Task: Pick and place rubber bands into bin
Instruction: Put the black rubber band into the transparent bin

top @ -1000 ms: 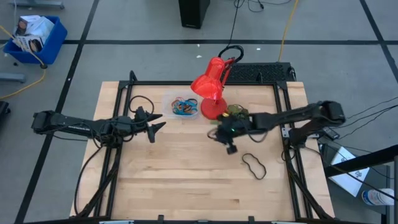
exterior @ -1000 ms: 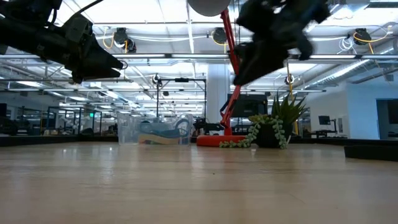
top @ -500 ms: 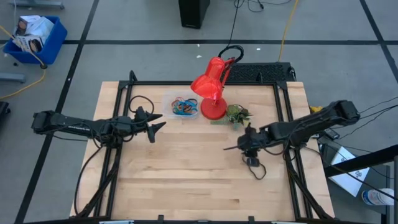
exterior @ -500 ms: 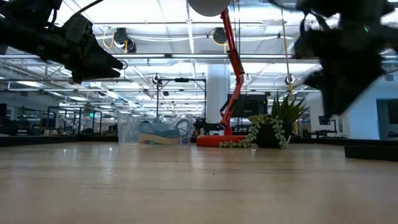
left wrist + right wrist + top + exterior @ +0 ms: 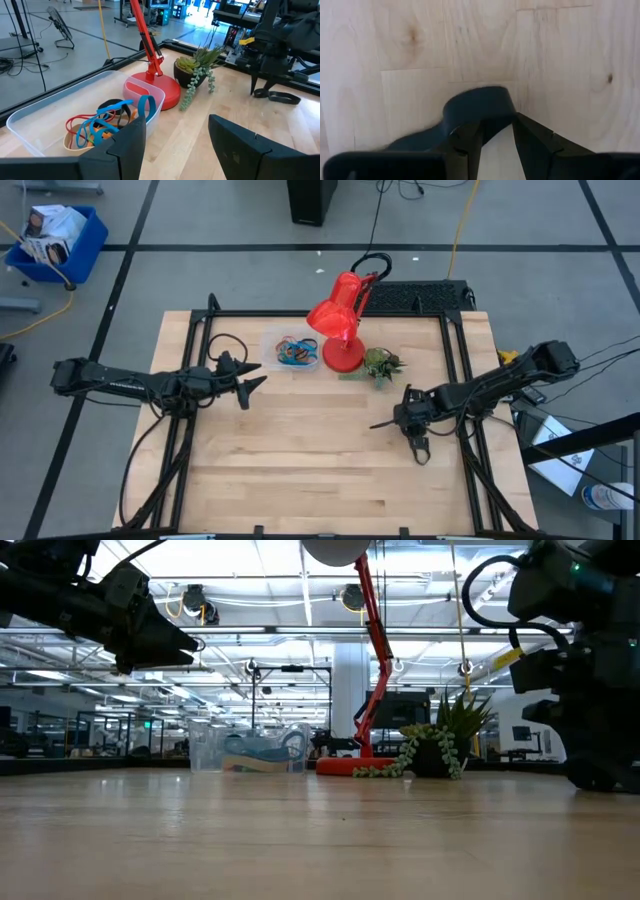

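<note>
A black rubber band (image 5: 419,450) lies flat on the wooden table at the right; its curved end (image 5: 479,100) shows in the right wrist view. My right gripper (image 5: 411,437) points down over that end, fingers a little apart, one fingertip (image 5: 470,131) on each side of the curve. My left gripper (image 5: 257,383) hangs open and empty above the table's left half, near the bin. The clear bin (image 5: 292,352) stands on the table at the far middle and holds several coloured bands (image 5: 102,124). My right gripper comes at the black band's curved end (image 5: 485,97) from above, pointing down. The band lies flat on the table just past the fingertips. I cannot tell whether the fingers touch it.
A red desk lamp (image 5: 338,330) stands right of the bin, with a small potted plant (image 5: 380,364) beside its base. A black metal frame (image 5: 460,380) runs along the table's sides. A blue crate (image 5: 55,238) sits on the floor beyond the table.
My right gripper has gone from beside the lamp's base toward the table's right and near edges, and down onto the black band's far end, turning to point downward. The band lies where it was.
</note>
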Controlling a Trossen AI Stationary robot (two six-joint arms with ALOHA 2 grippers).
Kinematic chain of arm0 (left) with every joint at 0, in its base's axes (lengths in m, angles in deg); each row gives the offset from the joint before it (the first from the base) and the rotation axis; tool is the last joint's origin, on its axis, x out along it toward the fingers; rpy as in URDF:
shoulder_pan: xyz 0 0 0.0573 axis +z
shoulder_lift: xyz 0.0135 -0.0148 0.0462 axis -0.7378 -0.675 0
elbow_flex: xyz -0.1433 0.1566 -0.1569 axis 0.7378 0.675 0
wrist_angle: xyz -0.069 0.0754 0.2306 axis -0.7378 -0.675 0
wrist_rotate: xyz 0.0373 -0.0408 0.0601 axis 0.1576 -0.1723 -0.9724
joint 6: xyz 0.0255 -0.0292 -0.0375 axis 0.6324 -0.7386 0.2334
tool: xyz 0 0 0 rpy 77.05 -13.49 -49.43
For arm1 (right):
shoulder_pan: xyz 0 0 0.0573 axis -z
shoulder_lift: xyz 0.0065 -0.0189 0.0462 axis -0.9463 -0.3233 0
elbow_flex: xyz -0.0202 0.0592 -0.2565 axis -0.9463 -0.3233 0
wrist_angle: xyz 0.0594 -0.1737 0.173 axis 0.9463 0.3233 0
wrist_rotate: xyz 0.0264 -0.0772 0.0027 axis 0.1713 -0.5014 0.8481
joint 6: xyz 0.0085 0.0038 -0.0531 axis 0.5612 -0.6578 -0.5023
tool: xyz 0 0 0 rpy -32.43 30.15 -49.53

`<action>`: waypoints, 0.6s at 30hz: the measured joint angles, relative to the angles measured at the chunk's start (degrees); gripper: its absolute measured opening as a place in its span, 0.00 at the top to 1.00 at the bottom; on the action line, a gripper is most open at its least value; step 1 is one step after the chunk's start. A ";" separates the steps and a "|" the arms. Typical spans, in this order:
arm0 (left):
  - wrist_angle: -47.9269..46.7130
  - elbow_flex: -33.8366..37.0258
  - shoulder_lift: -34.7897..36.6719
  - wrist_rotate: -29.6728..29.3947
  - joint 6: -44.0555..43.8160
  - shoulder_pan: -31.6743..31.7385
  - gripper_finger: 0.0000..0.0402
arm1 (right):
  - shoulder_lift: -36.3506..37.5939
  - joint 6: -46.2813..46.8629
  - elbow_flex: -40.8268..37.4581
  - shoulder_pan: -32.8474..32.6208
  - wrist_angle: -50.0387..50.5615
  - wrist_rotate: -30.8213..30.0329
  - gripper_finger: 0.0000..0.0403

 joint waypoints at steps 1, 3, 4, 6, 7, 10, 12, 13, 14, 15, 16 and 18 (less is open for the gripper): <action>0.00 0.00 -0.02 0.00 0.01 -0.02 0.44 | 0.00 -0.02 -0.13 0.00 -0.24 0.00 0.74; 0.02 0.00 -0.01 0.00 0.00 -0.02 0.44 | -0.02 0.00 -0.17 0.00 -0.42 0.00 0.74; 0.00 0.00 -0.02 0.00 0.07 -0.02 0.44 | -0.01 0.00 -0.20 0.00 -0.64 0.02 0.74; 0.00 0.00 0.00 0.00 0.11 -0.02 0.44 | 0.11 0.00 -0.27 0.00 -1.42 0.10 0.74; 0.00 0.00 0.00 0.00 0.11 0.00 0.44 | 0.10 0.01 -0.31 0.00 -2.08 0.11 0.74; 0.00 0.00 0.00 -0.01 0.13 -0.01 0.44 | -0.02 1.52 -0.40 0.00 -4.91 0.11 0.74; 0.00 0.00 -0.02 -0.02 0.15 -0.02 0.44 | -0.04 3.16 -0.41 0.00 -7.01 0.16 0.74; -0.02 0.00 -0.02 -0.02 0.15 -0.02 0.44 | -0.02 3.67 -0.41 0.00 -7.73 0.28 0.74; 0.00 0.00 -0.02 -0.02 0.15 -0.02 0.44 | -0.02 3.95 -0.41 0.00 -8.29 0.90 0.74; -0.02 0.00 0.00 0.00 0.17 -0.02 0.44 | -0.02 4.07 -0.41 0.00 -8.81 1.77 0.74; -0.04 0.00 -0.01 -0.01 0.19 -0.02 0.44 | -0.02 4.07 -0.41 0.00 -9.33 2.86 0.74; -0.02 0.00 0.00 -0.02 0.21 -0.02 0.44 | -0.02 4.07 -0.41 -0.02 -9.71 3.33 0.76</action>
